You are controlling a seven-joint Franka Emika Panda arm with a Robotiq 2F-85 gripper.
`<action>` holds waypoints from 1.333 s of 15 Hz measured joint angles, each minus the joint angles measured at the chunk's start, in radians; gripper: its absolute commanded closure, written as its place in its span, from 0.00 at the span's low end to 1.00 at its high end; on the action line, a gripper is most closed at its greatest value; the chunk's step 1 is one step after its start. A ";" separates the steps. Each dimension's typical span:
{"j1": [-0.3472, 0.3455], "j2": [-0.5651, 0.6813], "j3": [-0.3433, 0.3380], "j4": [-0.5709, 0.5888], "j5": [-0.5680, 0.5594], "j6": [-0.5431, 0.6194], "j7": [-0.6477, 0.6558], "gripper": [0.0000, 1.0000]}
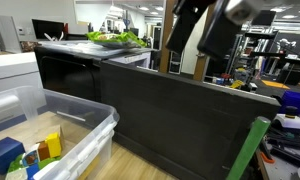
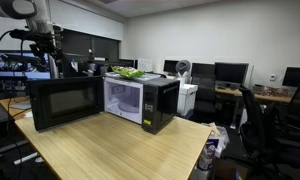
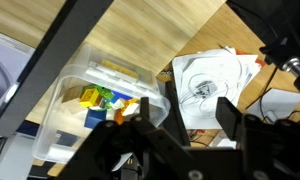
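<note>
On the wooden table (image 2: pixel 110 150), the microwave door (image 2: pixel 65 103) stands swung wide open from the microwave (image 2: pixel 150 100), a dark, glossy, flat panel. Above its top edge hovers the gripper (image 3: pixel 190 112), jaws apart around nothing. The door is probably stiff and swings lightly on its hinge, so its free edge looks best to grasp or push.

The arm (image 2: pixel 18 8) stands high, its pale upper joint at the top edge of an exterior view, with the dark wrist hanging below it. In an exterior view from closer in, only the dark lower links (image 1: pixel 195 25) show, cut off by the top of the frame. In the wrist view the pincer (image 3: pixel 192 118) points down, its two black fingers (image 3: pixel 230 115) set apart with nothing between them.
</note>
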 measured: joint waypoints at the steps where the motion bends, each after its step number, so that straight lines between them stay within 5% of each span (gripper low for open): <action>1: 0.020 0.000 -0.011 -0.022 0.015 0.009 -0.045 0.68; 5: 0.036 0.007 -0.059 -0.124 0.022 0.020 -0.179 0.95; 10: -0.100 -0.001 -0.062 -0.230 -0.206 0.174 -0.171 0.99; 13: -0.268 0.011 -0.062 -0.259 -0.421 0.303 -0.110 0.98; 17: -0.622 0.089 -0.024 -0.255 -0.788 0.482 0.093 0.98; 20: -0.838 0.152 0.087 -0.218 -0.968 0.589 0.300 0.98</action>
